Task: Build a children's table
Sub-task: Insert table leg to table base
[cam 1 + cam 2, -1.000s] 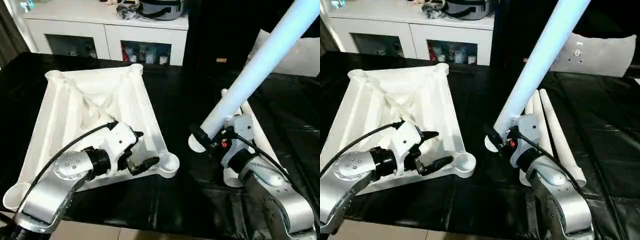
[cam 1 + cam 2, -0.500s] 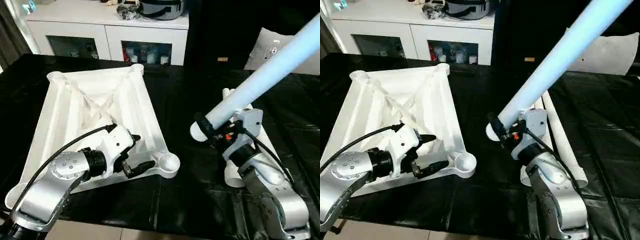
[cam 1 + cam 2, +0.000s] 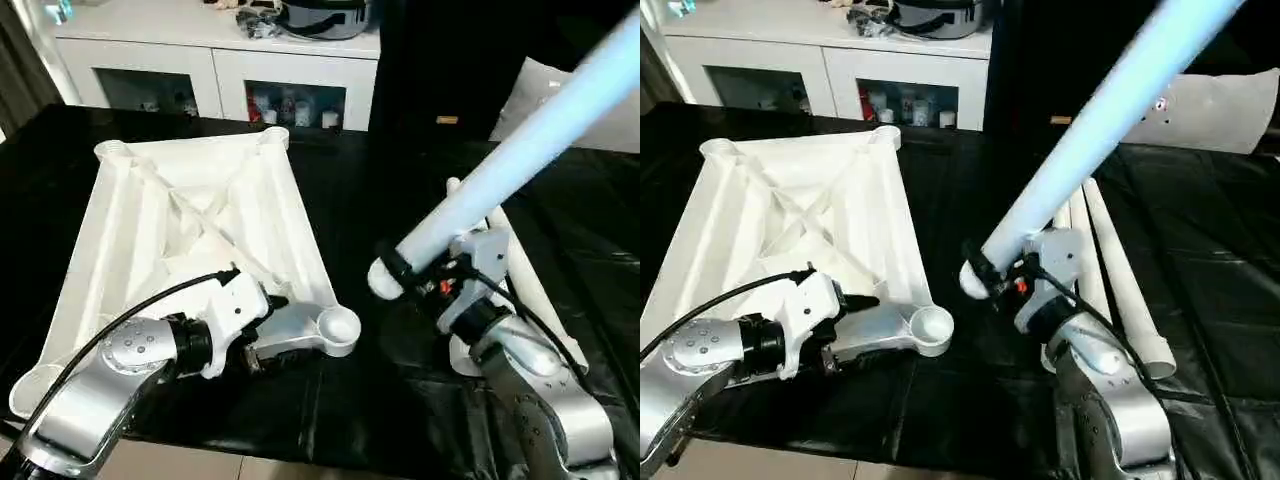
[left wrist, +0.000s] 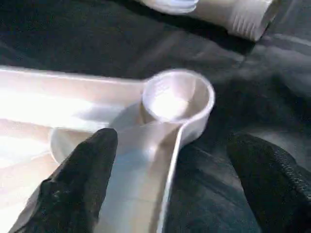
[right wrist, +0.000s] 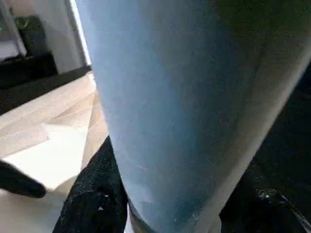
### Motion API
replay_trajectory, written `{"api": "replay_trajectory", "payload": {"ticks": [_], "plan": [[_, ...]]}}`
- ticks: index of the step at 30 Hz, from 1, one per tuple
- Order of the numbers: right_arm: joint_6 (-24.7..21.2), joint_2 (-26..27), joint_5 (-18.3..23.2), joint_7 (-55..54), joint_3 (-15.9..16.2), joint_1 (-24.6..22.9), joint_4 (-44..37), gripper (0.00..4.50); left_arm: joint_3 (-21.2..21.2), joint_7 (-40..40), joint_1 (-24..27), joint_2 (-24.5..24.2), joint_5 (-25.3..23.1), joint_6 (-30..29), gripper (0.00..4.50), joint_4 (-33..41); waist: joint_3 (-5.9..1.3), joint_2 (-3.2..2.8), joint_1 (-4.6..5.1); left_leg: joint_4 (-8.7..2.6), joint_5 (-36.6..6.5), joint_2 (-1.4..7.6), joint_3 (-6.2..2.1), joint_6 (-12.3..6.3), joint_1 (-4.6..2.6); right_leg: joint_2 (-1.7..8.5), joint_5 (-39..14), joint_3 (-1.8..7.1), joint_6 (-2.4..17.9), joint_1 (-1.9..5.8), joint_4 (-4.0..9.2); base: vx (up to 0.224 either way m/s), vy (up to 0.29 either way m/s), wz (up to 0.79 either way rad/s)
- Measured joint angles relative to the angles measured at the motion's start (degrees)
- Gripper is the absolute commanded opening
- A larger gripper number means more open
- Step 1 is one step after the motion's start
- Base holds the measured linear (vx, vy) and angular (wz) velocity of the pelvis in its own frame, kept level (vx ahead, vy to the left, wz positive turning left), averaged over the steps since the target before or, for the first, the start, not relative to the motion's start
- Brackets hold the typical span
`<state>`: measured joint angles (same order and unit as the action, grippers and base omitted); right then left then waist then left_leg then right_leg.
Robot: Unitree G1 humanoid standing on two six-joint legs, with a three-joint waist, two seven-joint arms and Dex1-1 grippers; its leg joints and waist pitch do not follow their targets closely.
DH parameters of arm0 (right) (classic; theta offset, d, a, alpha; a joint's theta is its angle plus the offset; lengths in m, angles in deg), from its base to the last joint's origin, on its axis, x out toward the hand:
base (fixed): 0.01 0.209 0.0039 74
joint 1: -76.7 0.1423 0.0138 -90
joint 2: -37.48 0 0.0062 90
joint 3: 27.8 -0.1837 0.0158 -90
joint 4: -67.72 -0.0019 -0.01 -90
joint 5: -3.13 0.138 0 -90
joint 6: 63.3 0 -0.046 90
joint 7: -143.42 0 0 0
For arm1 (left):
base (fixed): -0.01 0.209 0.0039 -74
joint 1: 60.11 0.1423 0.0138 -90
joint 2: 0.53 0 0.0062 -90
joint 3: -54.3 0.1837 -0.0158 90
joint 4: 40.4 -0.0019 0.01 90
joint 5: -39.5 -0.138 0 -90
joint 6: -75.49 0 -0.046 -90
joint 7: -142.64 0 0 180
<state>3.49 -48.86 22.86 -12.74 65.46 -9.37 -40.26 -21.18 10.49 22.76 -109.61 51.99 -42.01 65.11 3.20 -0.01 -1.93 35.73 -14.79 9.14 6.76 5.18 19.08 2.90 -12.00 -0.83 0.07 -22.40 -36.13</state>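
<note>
The children's table top point(image 3: 190, 225) lies upside down on the black table, ribs up. Its near right corner socket point(image 3: 340, 325) faces up and holds nothing. My left gripper point(image 4: 175, 189) is open at the top's near rim just beside that socket, one finger point(image 4: 80, 179) over the inside and the other off the outer side. My right gripper point(image 3: 418, 272) is shut on a long white leg point(image 3: 500, 170), held slanting up to the right. The leg's threaded end point(image 3: 383, 279) hangs a short way right of the socket. More legs point(image 3: 1120, 270) lie behind my right arm.
White cabinets with glass doors point(image 3: 210, 80) stand along the back. A flat grey-white panel point(image 3: 1210, 110) leans at the back right. The black table's front edge point(image 3: 300, 440) runs just under my forearms.
My left gripper has slid off the ribbed underside down to the near rim beside the corner socket. The held leg has swung, and its threaded end has come a little left toward the socket.
</note>
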Motion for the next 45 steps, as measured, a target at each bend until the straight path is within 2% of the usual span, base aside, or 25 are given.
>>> {"api": "replay_trajectory", "payload": {"ticks": [7, 12, 14, 17, 20, 22, 23, 24, 30, 33, 34, 37, 38, 41, 45], "plan": [[-1.48, -0.06, -0.13, -0.27, 0.42, -0.76, 0.16, 1.93, 1.67, 0.17, -0.74, 0.5, -1.63, 1.54, 3.23, -5.5, 0.0, 0.0, 0.0, -0.06, 0.0, 0.05, 0.01, 0.01, 0.02, -0.03, -0.01, 0.0, 0.01, -0.03, 0.02, 0.0, 0.0, 0.0], [-1.71, 0.18, -0.16, -1.08, 0.49, -1.09, 0.16, 1.93, 1.77, 0.64, -1.06, 0.51, -2.18, 2.33, 2.94, -6.26, 0.0, 0.0, -0.01, -0.07, 0.01, 0.07, 0.01, 0.02, 0.02, -0.03, -0.01, 0.0, 0.01, -0.05, 0.02, 0.0, 0.0, 0.0], [-1.02, 0.39, -0.37, -1.08, 0.57, -1.46, 0.16, 1.93, 1.93, 0.94, -1.07, 0.33, -2.27, 2.95, 2.65, -6.86, 0.0, 0.01, -0.03, -0.08, 0.01, 0.07, 0.0, 0.02, 0.02, -0.03, -0.01, 0.0, 0.01, -0.05, 0.02, 0.0, 0.0, 0.0], [-1.02, 0.26, -0.94, -1.04, 1.04, -1.72, 0.35, 1.93, 2.22, 1.48, -1.05, 0.25, -2.76, 3.75, 2.57, -8.08, 0.01, 0.02, -0.02, -0.08, 0.01, 0.08, 0.01, 0.02, 0.03, -0.03, -0.01, 0.0, 0.01, -0.07, 0.03, 0.0, 0.0, 0.0], [-1.02, 0.12, -1.4, -0.98, 1.4, -1.72, 0.44, 1.93, 2.32, 2.11, -2.01, 0.24, -3.44, 5.05, 2.2, -9.62, 0.01, 0.03, -0.04, -0.09, 0.01, 0.09, 0.01, 0.03, 0.03, -0.03, -0.01, 0.0, 0.01, -0.07, 0.02, 0.0, 0.0, 0.0], [-1.02, -0.04, -1.51, -0.83, 1.99, -1.72, 0.43, 1.93, 2.33, 2.61, -2.42, -0.02, -3.84, 5.45, 2.15, -10.32, 0.01, 0.04, -0.05, -0.09, 0.01, 0.09, 0.01, 0.03, 0.03, -0.03, -0.01, 0.0, 0.01, -0.07, 0.02, 0.0, 0.0, 0.0], [-1.02, -0.04, -1.58, -0.85, 2.01, -1.72, 0.44, 1.93, 2.44, 2.85, -2.48, -0.07, -3.91, 5.56, 1.92, -10.45, 0.01, 0.04, -0.05, -0.09, 0.01, 0.09, 0.01, 0.02, 0.03, -0.03, -0.01, 0.01, 0.01, -0.07, 0.02, 0.0, 0.0, 0.0], [-1.0, -0.03, -1.66, -0.87, 2.01, -1.71, 0.45, 1.93, 2.59, 3.13, -2.65, -0.14, -3.92, 5.72, 1.92, -10.59, 0.01, 0.05, -0.05, -0.09, 0.01, 0.09, 0.01, 0.02, 0.03, -0.03, -0.02, 0.0, 0.01, -0.07, 0.02, 0.0, 0.0, 0.0], [1.23, -0.21, -2.65, -0.85, 1.95, -1.51, 2.44, 1.93, 3.49, 4.69, -4.09, -0.28, -4.45, 6.37, 1.4, -11.85, 0.01, 0.06, -0.16, -0.11, 0.02, 0.1, 0.02, 0.03, 0.03, -0.02, -0.02, 0.0, 0.01, -0.09, 0.02, 0.0, 0.0, 0.0], [1.39, -0.21, -3.24, -0.89, 1.96, -1.52, 2.56, 1.93, 3.64, 5.37, -4.13, -0.41, -4.9, 6.78, 1.28, -11.93, 0.01, 0.06, -0.16, -0.12, 0.02, 0.11, 0.02, 0.03, 0.02, -0.02, -0.02, 0.0, 0.01, -0.09, 0.02, 0.0, 0.0, 0.0], [1.4, -0.21, -3.43, -0.9, 1.97, -1.52, 2.57, 1.93, 3.67, 5.49, -4.13, -0.43, -4.94, 6.86, 1.05, -11.93, 0.01, 0.06, -0.16, -0.12, 0.02, 0.11, 0.03, 0.03, 0.02, -0.02, -0.02, 0.0, 0.01, -0.09, 0.02, 0.0, 0.0, 0.0], [1.88, -0.17, -3.92, -0.89, 2.14, -1.52, 2.75, 1.93, 3.93, 5.8, -4.14, -0.72, -5.33, 7.58, 0.88, -11.96, 0.01, 0.06, -0.19, -0.12, 0.02, 0.11, 0.03, 0.03, 0.02, -0.02, -0.02, 0.01, 0.02, -0.09, 0.02, 0.0, 0.0, 0.0], [2.3, -0.16, -4.01, -0.89, 2.21, -1.52, 2.94, 1.93, 3.98, 5.88, -4.14, -0.73, -5.44, 7.74, 0.63, -11.97, 0.01, 0.06, -0.19, -0.12, 0.02, 0.11, 0.03, 0.03, 0.02, -0.02, -0.02, 0.0, 0.02, -0.09, 0.02, 0.0, 0.0, 0.0], [3.23, -0.13, -4.54, -0.89, 2.46, -1.46, 3.26, 1.93, 4.07, 6.22, -4.14, -0.73, -5.92, 8.32, 0.55, -12.14, 0.01, 0.06, -0.19, -0.12, 0.03, 0.13, 0.03, 0.04, 0.01, -0.02, -0.02, 0.0, 0.02, -0.08, 0.02, 0.0, 0.0, 0.0], [3.72, -0.09, -4.82, -0.84, 2.98, -1.36, 3.96, 1.93, 4.43, 6.66, -4.31, -0.8, -6.44, 9.07, 0.16, -12.34, 0.01, 0.06, -0.2, -0.12, 0.04, 0.15, 0.05, 0.07, 0.01, -0.01, -0.01, 0.0, 0.02, -0.08, 0.02, 0.0, 0.0, 0.0]]}}
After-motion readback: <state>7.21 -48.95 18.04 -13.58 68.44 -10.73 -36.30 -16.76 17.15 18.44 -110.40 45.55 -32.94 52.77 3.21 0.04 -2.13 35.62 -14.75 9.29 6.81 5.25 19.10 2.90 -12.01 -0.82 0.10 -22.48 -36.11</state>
